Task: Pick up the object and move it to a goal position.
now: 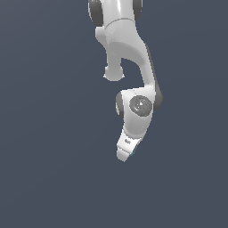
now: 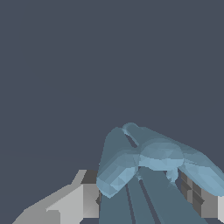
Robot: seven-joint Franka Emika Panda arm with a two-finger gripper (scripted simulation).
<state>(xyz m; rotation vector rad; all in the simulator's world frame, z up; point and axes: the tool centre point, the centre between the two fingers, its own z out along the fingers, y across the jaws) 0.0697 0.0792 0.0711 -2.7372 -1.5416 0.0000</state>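
In the exterior view the white arm (image 1: 129, 67) reaches down from the top edge, and its gripper (image 1: 126, 153) hangs low in the middle over the plain dark grey ground (image 1: 44, 156). In the wrist view the light-blue object (image 2: 151, 159) sits between the two grey fingers (image 2: 74, 201), one on each side of it, so the gripper is clamped on the object (in the exterior view only a very small blue edge shows at the fingertips).
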